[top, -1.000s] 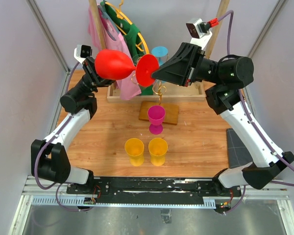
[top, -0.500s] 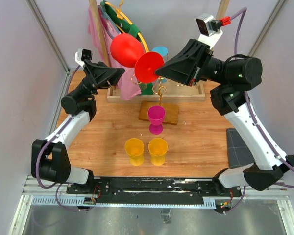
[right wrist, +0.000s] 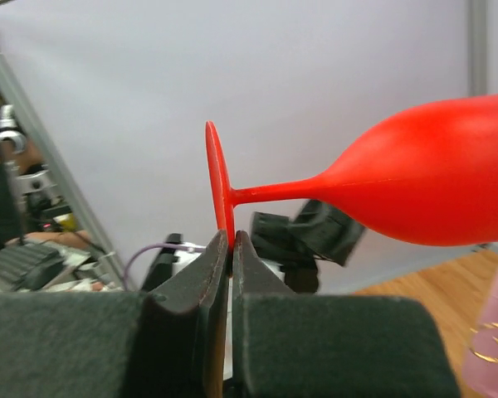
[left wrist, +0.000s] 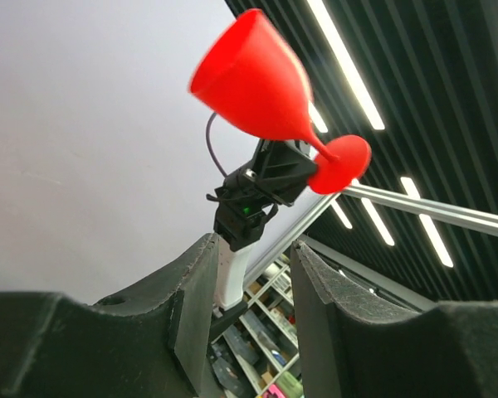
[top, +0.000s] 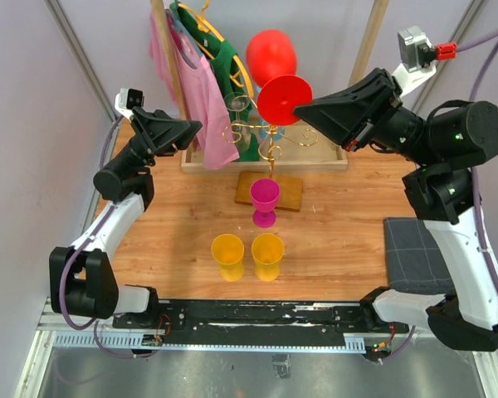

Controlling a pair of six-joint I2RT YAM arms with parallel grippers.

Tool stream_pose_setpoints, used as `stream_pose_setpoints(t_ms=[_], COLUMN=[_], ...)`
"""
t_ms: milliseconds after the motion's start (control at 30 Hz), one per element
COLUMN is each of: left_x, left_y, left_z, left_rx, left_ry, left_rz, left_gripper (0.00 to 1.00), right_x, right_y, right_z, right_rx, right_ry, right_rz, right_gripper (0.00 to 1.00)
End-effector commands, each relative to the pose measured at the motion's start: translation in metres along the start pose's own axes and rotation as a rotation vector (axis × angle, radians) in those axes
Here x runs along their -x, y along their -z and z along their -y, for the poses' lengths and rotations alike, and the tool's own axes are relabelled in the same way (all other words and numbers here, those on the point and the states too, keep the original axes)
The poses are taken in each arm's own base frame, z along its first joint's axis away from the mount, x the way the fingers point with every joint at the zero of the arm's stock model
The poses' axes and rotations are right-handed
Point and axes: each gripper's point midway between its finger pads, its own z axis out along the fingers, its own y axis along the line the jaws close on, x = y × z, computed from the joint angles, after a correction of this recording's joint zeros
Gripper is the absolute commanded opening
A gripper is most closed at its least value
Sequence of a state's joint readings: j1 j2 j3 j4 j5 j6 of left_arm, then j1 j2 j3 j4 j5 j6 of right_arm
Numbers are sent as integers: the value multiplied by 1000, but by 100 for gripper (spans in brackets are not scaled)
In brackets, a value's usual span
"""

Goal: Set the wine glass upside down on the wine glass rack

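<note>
The red wine glass [top: 271, 55] hangs in the air above the back of the table, lying roughly sideways, its bowl toward the far wall and its foot [top: 284, 99] toward me. My right gripper [top: 305, 106] is shut on the rim of that foot [right wrist: 218, 186], with the stem and bowl [right wrist: 436, 186] reaching off toward the far wall. The gold wire wine glass rack [top: 270, 137] stands on its small wooden base [top: 289, 192] just below the glass. At the left, my left gripper [top: 192, 128] is open and empty, apart from the glass [left wrist: 253, 83], which it sees above its fingertips [left wrist: 201, 269].
A magenta wine glass [top: 264, 201] stands by the rack's base, with two yellow cups [top: 227, 254] [top: 267, 254] nearer me. A wooden-post clothes rail with pink and green garments [top: 203, 83] fills the back left. A grey pad [top: 415, 253] lies at the right edge.
My left gripper let go of the glass's bowl, opened and drew back to the left. The right arm carried the glass by its foot up and to the right, over the rack.
</note>
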State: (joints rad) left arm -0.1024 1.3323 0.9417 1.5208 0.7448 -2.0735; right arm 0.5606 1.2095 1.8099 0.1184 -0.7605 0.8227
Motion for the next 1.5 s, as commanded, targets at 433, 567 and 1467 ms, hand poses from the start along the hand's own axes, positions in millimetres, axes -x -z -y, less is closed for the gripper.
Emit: stream_pose_setpoints(t_ms=[433, 567, 1467], left_x=[-41, -42, -48], left_y=[10, 11, 19], left_z=[48, 49, 47], left_rx=[-141, -140, -119], left_ry=[-198, -200, -191], left_rz=[-139, -138, -118], left_gripper=[42, 42, 39], right_x=[-12, -16, -45], right_y=[110, 119, 131], right_z=[187, 218, 358], right_rx=[-758, -794, -826], right_ry=[-12, -45, -354], right_rz=[12, 9, 49], right_gripper=[1, 1, 1])
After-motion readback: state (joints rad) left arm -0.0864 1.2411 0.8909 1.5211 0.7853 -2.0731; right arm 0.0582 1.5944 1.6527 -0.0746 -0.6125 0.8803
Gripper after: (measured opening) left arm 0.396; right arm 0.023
